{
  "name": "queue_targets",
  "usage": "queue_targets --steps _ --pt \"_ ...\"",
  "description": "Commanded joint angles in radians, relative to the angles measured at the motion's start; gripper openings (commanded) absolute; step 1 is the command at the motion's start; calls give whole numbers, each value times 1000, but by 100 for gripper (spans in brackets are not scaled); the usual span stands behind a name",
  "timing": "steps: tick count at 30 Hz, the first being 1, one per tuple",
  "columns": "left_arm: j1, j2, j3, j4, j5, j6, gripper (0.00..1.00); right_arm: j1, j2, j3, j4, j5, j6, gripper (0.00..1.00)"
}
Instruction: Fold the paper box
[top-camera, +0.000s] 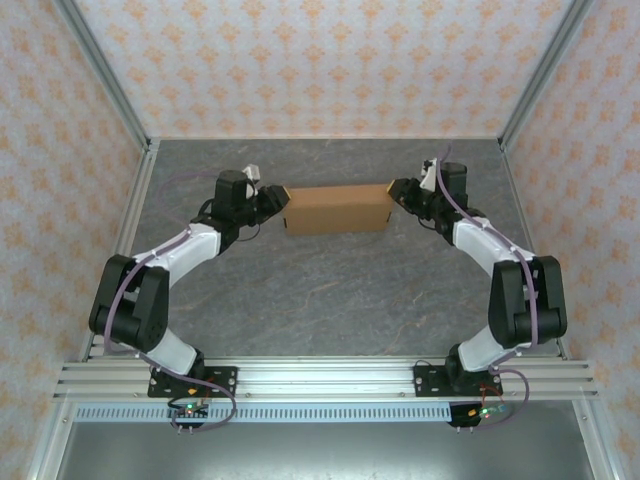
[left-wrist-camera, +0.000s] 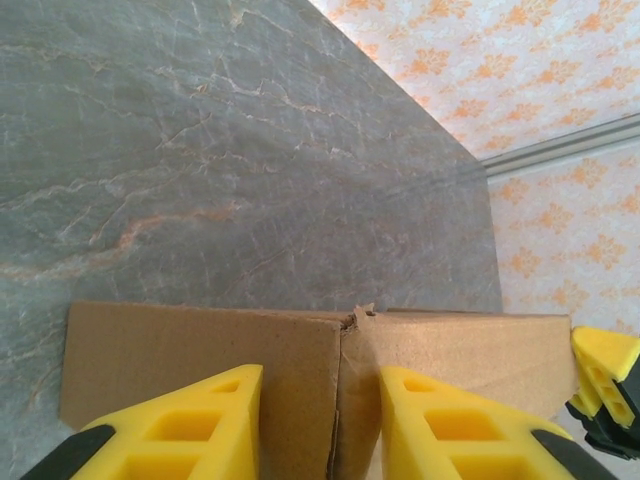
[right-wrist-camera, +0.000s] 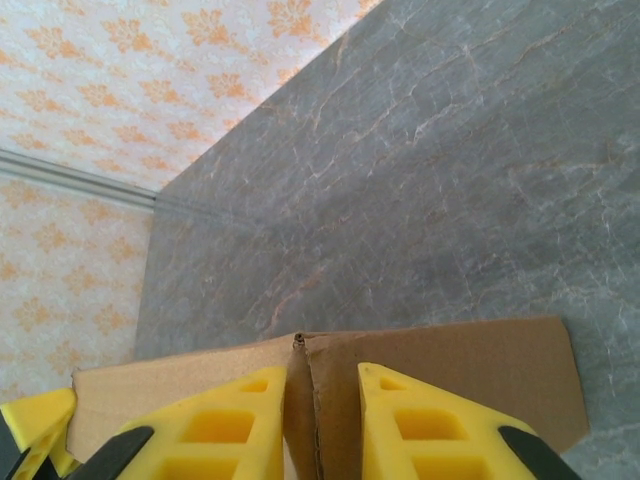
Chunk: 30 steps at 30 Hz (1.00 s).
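Observation:
The paper box (top-camera: 337, 208) is a closed brown cardboard block lying lengthwise at the back middle of the table. My left gripper (top-camera: 274, 200) is at its left end. In the left wrist view that gripper (left-wrist-camera: 320, 372) straddles the box (left-wrist-camera: 180, 350) at a corner seam; one finger sits against the end wall and the other stands apart from it, so the jaws are open. My right gripper (top-camera: 399, 190) is at the box's right end. In the right wrist view that gripper (right-wrist-camera: 321, 370) brackets the box's (right-wrist-camera: 470, 360) end wall the same way, slightly open.
The grey marbled tabletop (top-camera: 330, 290) stretches bare in front of the box. Patterned walls and metal frame posts (top-camera: 105, 75) close in the back and sides. An aluminium rail (top-camera: 320, 378) carrying both arm bases runs along the near edge.

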Motion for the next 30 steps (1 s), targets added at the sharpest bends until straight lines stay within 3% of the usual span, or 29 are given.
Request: queue_targets --steps 1,14,22,26,30 --pt "-56 -30 -75 -128 3 32 33 57 -58 -61 -96 -56 -46 22" --pt "-162 -201 -281 -135 -82 20 39 103 -296 -299 -88 7 -95 25" --pt "-183 -157 -302 -118 -93 24 41 111 -282 -377 -45 40 -90 25" --pt "-183 -173 -279 -188 -142 67 44 112 -278 -319 -207 163 -151 26" --pt "-183 -242 -259 -294 -260 134 52 114 -336 -277 -300 307 -205 38"
